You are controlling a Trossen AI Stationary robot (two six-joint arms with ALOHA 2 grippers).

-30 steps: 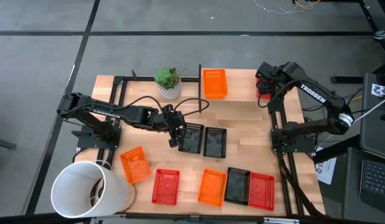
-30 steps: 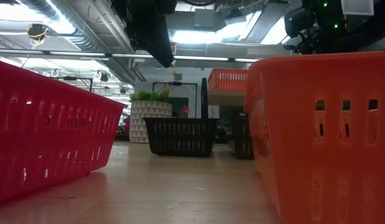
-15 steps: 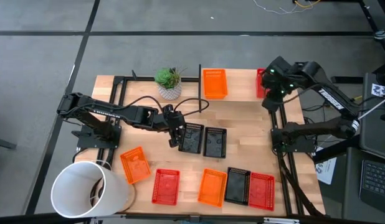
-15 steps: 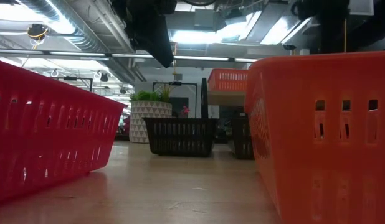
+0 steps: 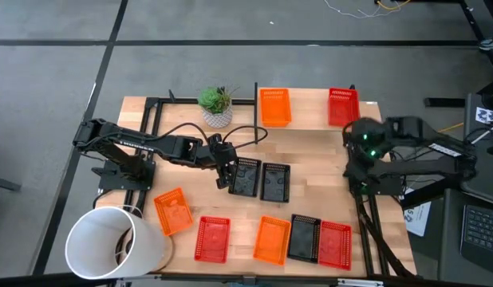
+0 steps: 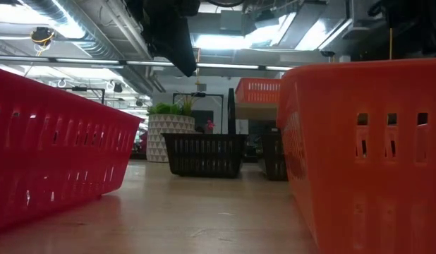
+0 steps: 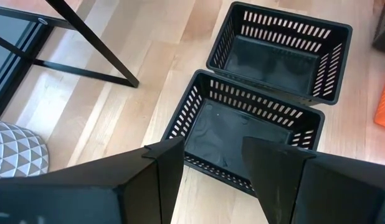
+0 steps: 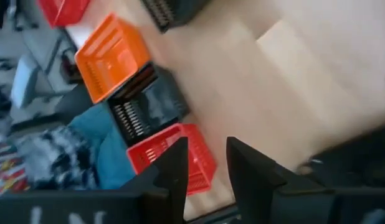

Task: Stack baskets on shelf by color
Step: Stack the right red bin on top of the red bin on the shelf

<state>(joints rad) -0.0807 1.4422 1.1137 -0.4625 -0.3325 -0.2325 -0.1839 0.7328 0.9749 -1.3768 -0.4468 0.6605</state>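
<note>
Baskets already on the shelf (image 5: 306, 97) number two, an orange basket (image 5: 274, 107) beside the plant pot (image 5: 217, 108) and a red basket (image 5: 343, 107) at the end far from it, so I judge the red colour is the step in hand. My left gripper (image 7: 211, 165) is spread and empty above the near rim of a black basket (image 7: 250, 132), which sits on the surface touching a second black basket (image 7: 281, 53) just in front of the shelf. For the next move I think I must keep my left gripper still, while my right gripper (image 8: 205, 165), part open and empty, goes from the shelf to the red basket at the front right.
</note>
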